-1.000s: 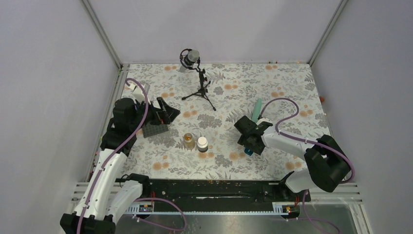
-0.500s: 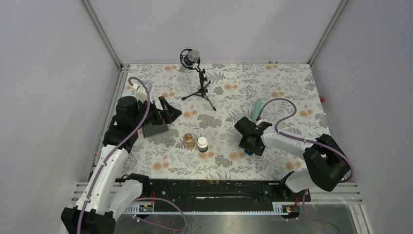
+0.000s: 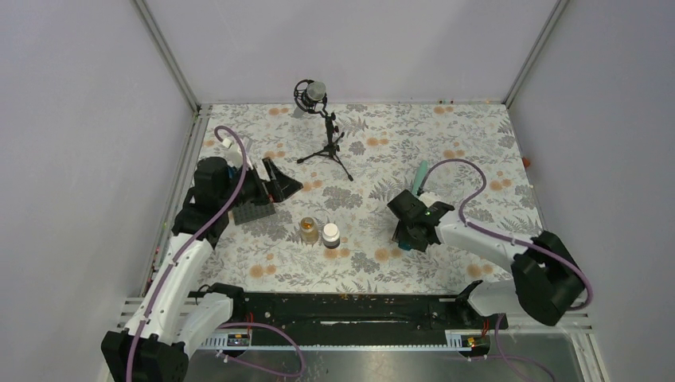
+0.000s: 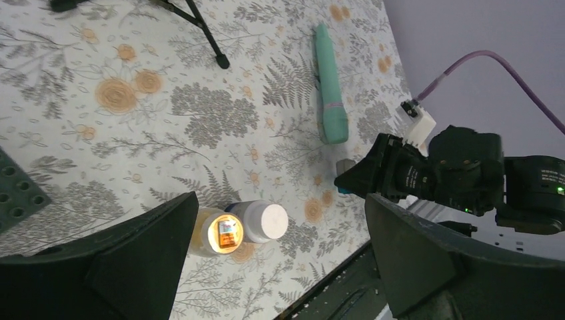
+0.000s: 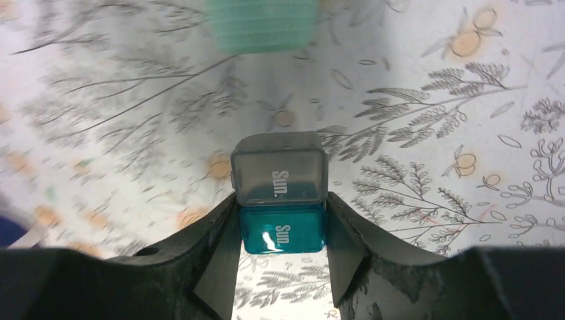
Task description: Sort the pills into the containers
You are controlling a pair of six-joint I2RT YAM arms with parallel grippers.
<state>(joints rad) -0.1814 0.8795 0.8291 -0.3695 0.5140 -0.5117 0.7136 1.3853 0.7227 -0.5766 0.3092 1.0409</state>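
Note:
Two cube boxes marked "Sun." lie joined on the cloth: a teal box (image 5: 283, 229) and, beyond it, a grey box (image 5: 280, 175). My right gripper (image 5: 281, 215) is shut on the teal box (image 3: 405, 246), with a finger pressed against each side. The mint-green organizer strip (image 3: 419, 177) lies just past them, and its end (image 5: 261, 23) shows at the top of the right wrist view. A small clear jar (image 4: 214, 232) holds amber pills (image 4: 227, 235). My left gripper (image 3: 282, 183) hangs open, high above the table to the left of the jar, holding nothing.
A white-capped bottle (image 3: 331, 235) stands right beside the jar (image 3: 309, 229). A dark studded plate (image 3: 253, 212) lies under the left arm. A microphone on a tripod (image 3: 325, 135) stands at the back centre. Tiny crumbs dot the black rail along the near edge.
The right gripper's jaws have closed in onto the teal box and the right arm has shifted slightly. The left gripper has drifted a little to the right, still open.

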